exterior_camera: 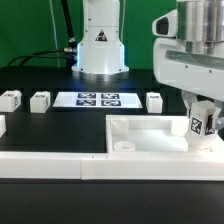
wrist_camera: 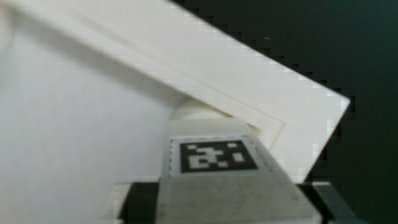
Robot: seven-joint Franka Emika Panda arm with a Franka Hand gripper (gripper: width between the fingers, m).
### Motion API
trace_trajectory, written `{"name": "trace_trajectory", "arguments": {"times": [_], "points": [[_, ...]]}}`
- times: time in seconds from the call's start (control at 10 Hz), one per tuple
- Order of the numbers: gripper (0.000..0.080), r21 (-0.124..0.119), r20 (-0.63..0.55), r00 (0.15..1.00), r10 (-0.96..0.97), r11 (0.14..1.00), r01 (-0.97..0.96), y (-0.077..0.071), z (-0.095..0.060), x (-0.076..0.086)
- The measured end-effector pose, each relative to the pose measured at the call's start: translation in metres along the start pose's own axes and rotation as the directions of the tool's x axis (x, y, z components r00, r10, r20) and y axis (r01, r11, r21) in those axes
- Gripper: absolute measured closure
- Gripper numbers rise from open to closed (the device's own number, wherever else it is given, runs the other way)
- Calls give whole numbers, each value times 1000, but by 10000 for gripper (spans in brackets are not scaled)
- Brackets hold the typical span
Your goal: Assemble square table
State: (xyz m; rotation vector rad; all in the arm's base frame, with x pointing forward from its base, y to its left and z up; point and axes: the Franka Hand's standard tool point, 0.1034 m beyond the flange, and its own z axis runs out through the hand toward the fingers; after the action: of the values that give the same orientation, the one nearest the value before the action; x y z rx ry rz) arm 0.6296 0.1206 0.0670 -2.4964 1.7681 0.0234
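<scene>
Gripper (exterior_camera: 200, 128): at the exterior view's right, clenched on one upright tagged leg (wrist_camera: 215, 155), with fingers (wrist_camera: 139, 203) flanking it.

Square tabletop (exterior_camera: 140, 137): lies flat, near centre-right. The held leg stands at one of its corners; I cannot tell whether it is seated.

Spare leg (exterior_camera: 155, 100): far side, just beside the marker board (exterior_camera: 97, 99).

Hazard, as I judge it: the socket is hidden. A leg off-centre or tilted could jam there, or shove the tabletop aside.

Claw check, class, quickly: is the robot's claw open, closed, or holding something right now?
Claw: closed on a white tagged leg, held over a corner of the square tabletop.
</scene>
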Motion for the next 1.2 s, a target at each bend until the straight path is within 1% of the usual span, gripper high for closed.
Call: {"name": "trace_trajectory", "arguments": {"times": [0.1,0.2,0.3,0.4,0.5,0.6,0.7,0.8,0.9,1.0,1.2], "points": [[506,0,8,989,150,989,-150,0,1,-4],[506,27,45,925,377,925,-378,-4,2,-5],[506,40,69,882,466,882,-469,-4,3,-3],[498,41,68,899,433,899,-436,-4,3,-4],[498,49,64,929,364,929,-368,-4,2,-4],[302,73,53,974,220,972,-224,-6,1,-1],[302,96,26,999,27,995,-30,-4,3,2],[183,95,12,986,-169,981,167,-3,5,-1],[155,94,-2,948,-319,943,318,-2,5,3],[151,107,-24,931,-364,925,364,0,7,9],[150,98,-41,860,-509,854,511,1,8,9]]}}
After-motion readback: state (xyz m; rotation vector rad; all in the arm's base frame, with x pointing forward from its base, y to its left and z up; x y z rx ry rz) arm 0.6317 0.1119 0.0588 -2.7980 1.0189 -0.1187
